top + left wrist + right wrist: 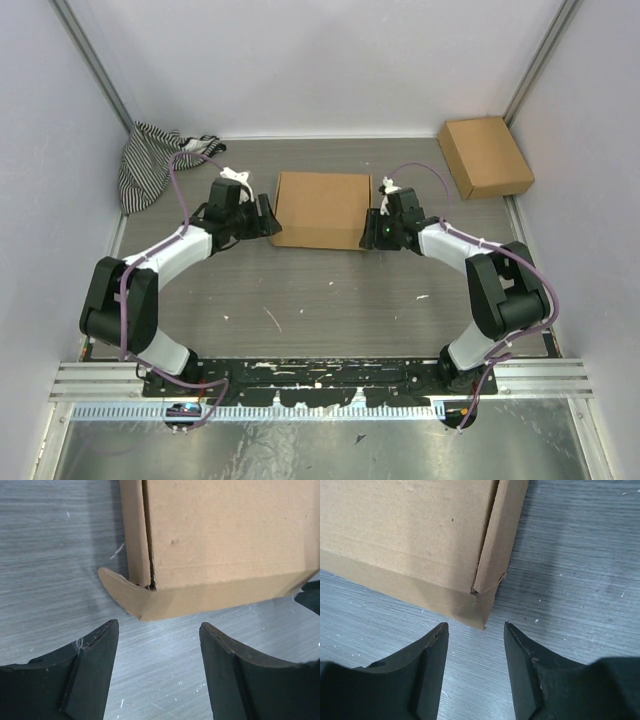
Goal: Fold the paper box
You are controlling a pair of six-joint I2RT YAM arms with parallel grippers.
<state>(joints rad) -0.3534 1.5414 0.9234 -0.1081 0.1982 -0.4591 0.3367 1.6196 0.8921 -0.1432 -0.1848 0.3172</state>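
Well, the folding looks close to finished to my eye: the paper box (322,208) lies shut as a shallow brown rectangle on the table (320,300), and what seems to be left is tidying its near corners. Off beyond the box's far left corner a striped cloth (150,165) sits bunched, well apart from it. Just beside the box's left edge hangs the left gripper (266,217), jaws spread wide, nothing between them and touching nothing. Its own camera shows the fingers (95,670) aimed at the box's near left corner, where a rounded tab (117,587) pokes out from the end of the front wall, outside the side wall, next to a small gap in the seam. I'd guess the next move calls for that tab to be tucked in, or the corner pinched square, while the other arm braces the box so it doesn't slide. At the box's right edge the right gripper (370,229) waits much the same way, jaws apart though a little narrower, empty, pointed at the near right corner, where the side flap (502,535) stands slightly proud of the lid. Farther right and beyond the box, well clear of it, lies a second, ready-made cardboard box (485,155)
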